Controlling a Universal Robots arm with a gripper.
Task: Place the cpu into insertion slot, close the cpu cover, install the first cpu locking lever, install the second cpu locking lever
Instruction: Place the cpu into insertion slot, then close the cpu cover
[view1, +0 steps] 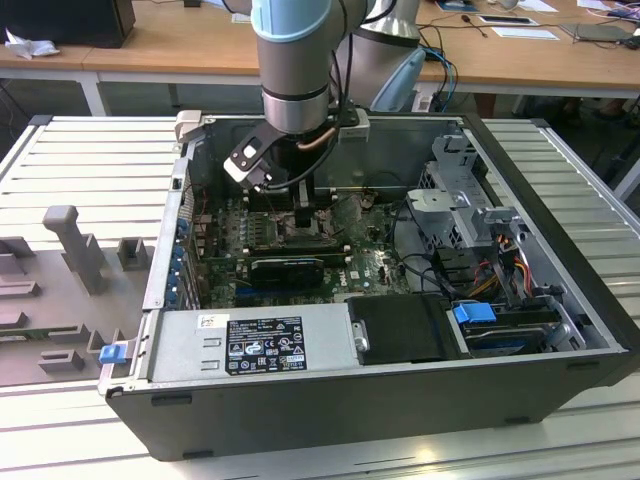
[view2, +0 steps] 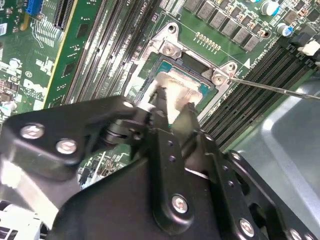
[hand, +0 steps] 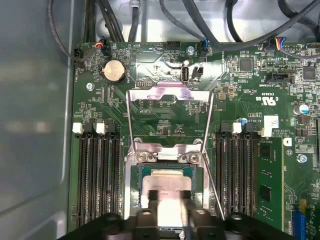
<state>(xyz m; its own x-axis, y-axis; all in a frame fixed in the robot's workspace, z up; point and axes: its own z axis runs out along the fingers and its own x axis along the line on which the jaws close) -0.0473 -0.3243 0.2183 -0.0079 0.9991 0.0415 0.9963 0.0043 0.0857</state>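
Gripper (hand: 171, 202) partly open over the cpu (hand: 167, 179), chip set within the insertion slot (hand: 131, 172) surround, cpu cover (hand: 170, 96) swung open, memory slots (hand: 97, 170) either side.

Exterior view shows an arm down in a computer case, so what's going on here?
The robot arm's gripper is reaching into the open computer case, its jaws partly open over the cpu at the insertion slot. Whether the chip is fully seated cannot be told. The cpu cover is swung open, away from the slot, so it is not yet closed.
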